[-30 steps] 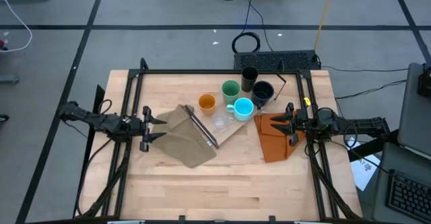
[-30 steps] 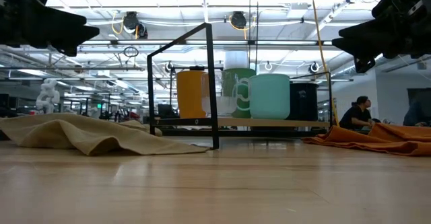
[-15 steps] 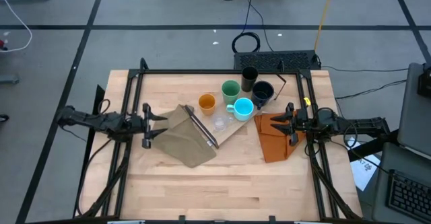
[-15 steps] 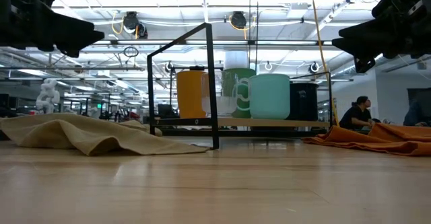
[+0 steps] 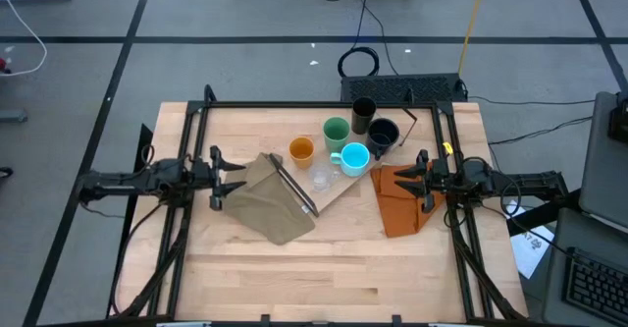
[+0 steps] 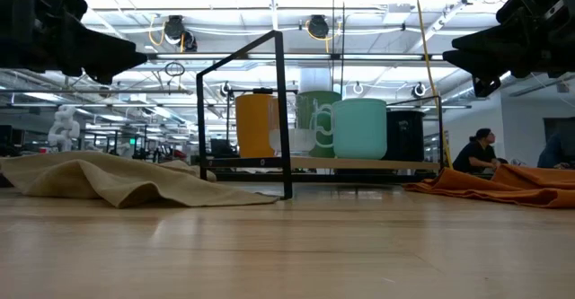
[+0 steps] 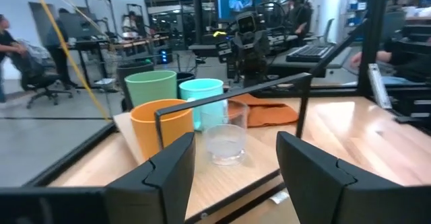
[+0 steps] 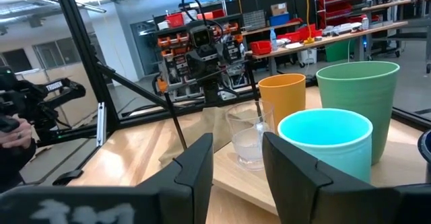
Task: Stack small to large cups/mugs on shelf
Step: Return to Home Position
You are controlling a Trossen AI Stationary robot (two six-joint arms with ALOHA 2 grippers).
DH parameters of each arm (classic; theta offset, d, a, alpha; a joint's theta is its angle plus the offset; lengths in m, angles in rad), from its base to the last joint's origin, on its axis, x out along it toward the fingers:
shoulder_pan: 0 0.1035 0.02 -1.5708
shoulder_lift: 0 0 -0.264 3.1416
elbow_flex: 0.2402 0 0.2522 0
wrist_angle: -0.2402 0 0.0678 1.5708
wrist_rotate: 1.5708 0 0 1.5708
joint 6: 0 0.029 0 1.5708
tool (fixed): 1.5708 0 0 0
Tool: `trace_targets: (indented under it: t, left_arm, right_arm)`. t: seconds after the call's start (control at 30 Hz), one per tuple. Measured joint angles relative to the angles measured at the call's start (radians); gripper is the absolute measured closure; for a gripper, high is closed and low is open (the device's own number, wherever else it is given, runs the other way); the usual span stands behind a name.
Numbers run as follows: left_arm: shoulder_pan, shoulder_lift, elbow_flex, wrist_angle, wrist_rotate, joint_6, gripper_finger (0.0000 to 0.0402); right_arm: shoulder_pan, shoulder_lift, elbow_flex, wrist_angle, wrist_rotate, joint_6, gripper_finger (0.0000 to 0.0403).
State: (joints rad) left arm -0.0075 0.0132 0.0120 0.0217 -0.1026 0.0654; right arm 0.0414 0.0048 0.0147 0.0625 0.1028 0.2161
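Note:
Six cups stand on their bases on the pale plywood shelf (image 5: 339, 185), which lies flat mid-table with its thin black frame (image 6: 280, 110) at the left end. They are the orange cup (image 5: 301, 150), green cup (image 5: 337, 131), black tumbler (image 5: 363, 111), navy mug (image 5: 383, 135), cyan mug (image 5: 353, 158) and tiny clear cup (image 5: 321, 180). My left gripper (image 5: 240, 175) hovers open above the olive cloth, left of the shelf, pointing at the cups (image 7: 236, 142). My right gripper (image 5: 404, 182) hovers open over the orange cloth, right of the shelf (image 8: 237, 140).
An olive-tan cloth (image 5: 270, 204) lies crumpled against the shelf's left end and an orange folded cloth (image 5: 397, 204) lies right of it. A black rail frame (image 5: 314, 104) borders the table. The near half of the wooden table (image 5: 314, 268) holds nothing. People sit in the room beyond.
My left gripper has moved a little toward the table's far edge, staying open. The right arm and the cups have kept still.

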Motion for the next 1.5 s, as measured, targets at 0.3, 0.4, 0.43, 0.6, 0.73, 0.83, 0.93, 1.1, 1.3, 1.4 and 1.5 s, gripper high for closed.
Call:
trace_targets:
  t: [0.3, 0.4, 0.43, 0.6, 0.73, 0.83, 0.93, 1.1, 1.3, 1.4, 1.5]
  left_arm:
    - [0.079, 0.000, 0.000, -0.017, 0.106, -0.035, 0.0193]
    - [0.079, 0.000, -0.001, -0.017, 0.122, -0.041, 0.0193]
    - [0.079, 0.000, -0.001, -0.017, 0.124, -0.042, 0.0192]
    - [0.079, 0.000, -0.001, -0.016, 0.108, -0.069, 0.0192]
    - [0.079, 0.000, -0.001, -0.017, 0.102, -0.101, 0.0192]
    - [0.079, 0.004, -0.001, -0.017, 0.102, -0.102, 0.0192]
    - [0.079, 0.019, -0.001, -0.016, 0.100, -0.106, 0.0192]
    - [0.079, 0.052, -0.001, -0.017, 0.093, -0.104, 0.0199]
    - [0.079, 0.055, -0.001, -0.008, 0.088, -0.091, 0.0314]
    - [0.079, 0.055, -0.001, -0.008, 0.103, -0.067, 0.0385]
    - [0.078, 0.055, -0.002, -0.002, 0.105, -0.067, 0.0392]
  right_arm:
    - [0.000, 0.000, 0.000, 0.001, 0.000, -0.003, 0.0282]
    - [0.000, 0.000, 0.000, 0.001, 0.000, -0.015, 0.0282]
    - [0.000, 0.000, 0.000, 0.000, 0.000, -0.017, 0.0282]
    - [0.000, 0.000, -0.001, 0.001, 0.000, -0.026, 0.0282]
    - [0.000, 0.000, -0.001, 0.000, -0.001, -0.019, 0.0282]
    - [0.000, 0.000, -0.001, 0.001, -0.002, -0.020, 0.0282]
    - [0.000, 0.000, -0.001, 0.000, -0.002, -0.022, 0.0282]
    - [0.000, 0.000, -0.001, -0.004, 0.001, -0.037, 0.0287]
    - [0.000, 0.000, 0.000, 0.001, 0.025, -0.104, 0.0381]
    - [0.000, 0.000, 0.000, 0.000, 0.026, -0.119, 0.0394]
    - [0.000, 0.000, 0.000, 0.001, 0.029, -0.122, 0.0401]
